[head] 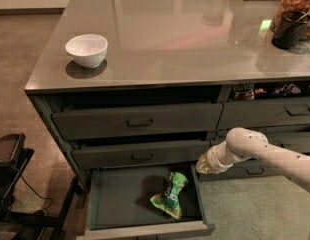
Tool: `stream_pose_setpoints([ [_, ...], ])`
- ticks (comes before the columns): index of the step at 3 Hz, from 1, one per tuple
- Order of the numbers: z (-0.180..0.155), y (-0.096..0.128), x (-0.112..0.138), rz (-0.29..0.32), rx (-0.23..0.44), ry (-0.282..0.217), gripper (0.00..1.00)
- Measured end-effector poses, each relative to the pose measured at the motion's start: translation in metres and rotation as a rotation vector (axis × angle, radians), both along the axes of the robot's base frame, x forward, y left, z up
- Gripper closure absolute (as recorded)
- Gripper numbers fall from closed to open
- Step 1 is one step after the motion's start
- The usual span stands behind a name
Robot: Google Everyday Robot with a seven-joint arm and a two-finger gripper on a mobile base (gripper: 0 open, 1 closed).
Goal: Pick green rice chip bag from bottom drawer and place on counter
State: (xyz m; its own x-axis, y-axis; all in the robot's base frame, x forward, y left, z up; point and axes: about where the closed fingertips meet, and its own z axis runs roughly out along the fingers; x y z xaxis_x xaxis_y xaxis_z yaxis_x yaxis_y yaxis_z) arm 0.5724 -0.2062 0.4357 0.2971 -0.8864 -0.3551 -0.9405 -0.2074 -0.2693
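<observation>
The green rice chip bag (170, 196) lies crumpled on the dark floor of the pulled-out bottom drawer (145, 230), towards its right half. The white arm reaches in from the right, and my gripper (201, 165) hangs at its tip above the drawer's right rear corner, up and to the right of the bag and apart from it. The counter (175, 34) is the glossy grey-brown top above the drawers.
A white bowl (87, 49) stands on the counter's left front. A dark jar (294, 15) of snacks sits at its right edge. Closed handled drawers (140, 121) are above the open one. Black equipment with cables (10, 174) stands on the floor at left.
</observation>
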Motion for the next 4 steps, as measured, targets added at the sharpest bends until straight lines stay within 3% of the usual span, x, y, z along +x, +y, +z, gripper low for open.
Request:
stream_pose_setpoints([
  [1, 0.000, 0.000, 0.000, 0.001, -0.001, -0.001, 1.00],
  [2, -0.014, 0.001, -0.002, 0.042, -0.021, -0.008, 1.00],
  [4, -0.065, 0.018, 0.001, 0.201, 0.093, 0.027, 1.00],
])
